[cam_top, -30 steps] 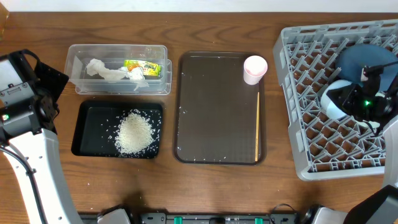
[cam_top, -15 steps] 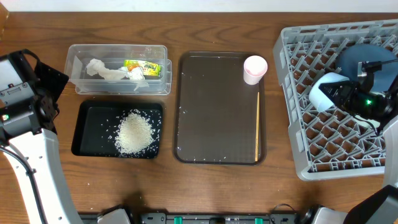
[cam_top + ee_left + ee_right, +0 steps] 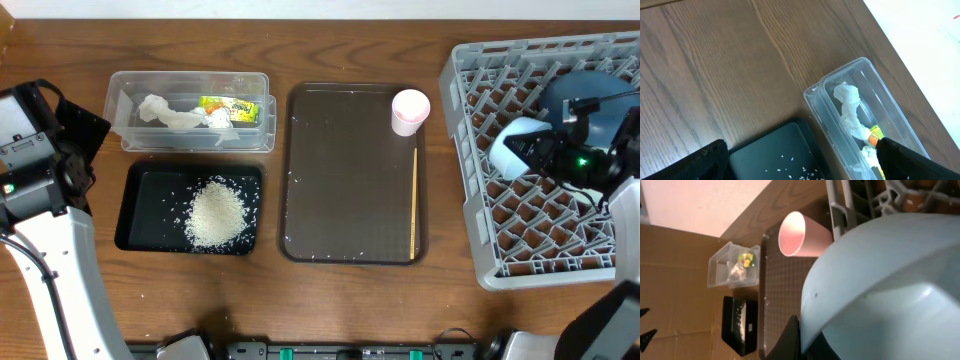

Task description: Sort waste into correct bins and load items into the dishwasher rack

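**Light blue bowl held over the rack**

The right end effector (image 3: 543, 152) is clenched on the rim of the light blue bowl (image 3: 510, 148), which is tipped on its side above the left half of the large grey lattice dishwasher rack (image 3: 500, 255). A dark blue plate (image 3: 600, 92) lies in the rack near its far edge.

The left end effector (image 3: 802, 150) is released, its fingers wide apart, above the counter's left edge.

A small pink cup (image 3: 410, 110) stands in the far right corner of the dark brown serving tray (image 3: 345, 180). Thin wooden chopsticks (image 3: 414, 205) lie along that tray's right edge.

The clear plastic tub (image 3: 188, 74) holds crumpled white tissue (image 3: 165, 113) and a yellow-green wrapper (image 3: 228, 106). White rice grains (image 3: 217, 214) are heaped in the shallow black tray (image 3: 135, 205).
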You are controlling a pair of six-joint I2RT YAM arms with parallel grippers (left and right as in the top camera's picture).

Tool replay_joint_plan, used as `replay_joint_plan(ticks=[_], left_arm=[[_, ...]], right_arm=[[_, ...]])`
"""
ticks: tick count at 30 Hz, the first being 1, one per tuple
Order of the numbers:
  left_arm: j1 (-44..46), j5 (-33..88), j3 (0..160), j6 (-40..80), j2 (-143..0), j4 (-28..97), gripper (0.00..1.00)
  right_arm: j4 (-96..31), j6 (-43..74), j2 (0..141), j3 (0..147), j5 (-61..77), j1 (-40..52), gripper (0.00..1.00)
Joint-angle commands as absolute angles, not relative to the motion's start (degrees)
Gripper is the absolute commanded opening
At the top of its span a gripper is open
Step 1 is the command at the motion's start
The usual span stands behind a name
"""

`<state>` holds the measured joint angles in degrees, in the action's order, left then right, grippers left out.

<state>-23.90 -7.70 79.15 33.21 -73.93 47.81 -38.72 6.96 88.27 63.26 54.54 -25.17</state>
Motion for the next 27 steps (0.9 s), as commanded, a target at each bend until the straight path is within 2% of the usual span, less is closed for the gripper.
replay_joint_plan(ticks=[1, 10, 20, 24, 27], left_arm=[[-24.16, -8.21, 79.72, 33.52, -74.15, 47.97, 0.96], [-24.14, -8.21, 79.72, 33.52, -74.15, 47.97, 0.96], [-24.14, -8.21, 79.72, 33.52, -74.15, 47.97, 0.96], [-24.14, -8.21, 79.72, 33.52, -74.15, 47.97, 0.96], [-24.14, -8.21, 79.72, 33.52, -74.15, 47.97, 0.96]], right_arm=[[-38.92, 5.06, 91.18, 62.87, 52.97, -24.77, 0.01], [-35.88, 3.42, 92.90, 62.89, 61.43, -24.82, 0.01], [-39.92, 4.45, 92.90, 62.89, 44.77, -25.41, 0.01], [-40.91, 4.47, 92.90, 62.92, 43.48, -26.76, 0.01], [-41.98, 4.47, 92.90, 62.96, 43.46, -28.10, 0.05]])
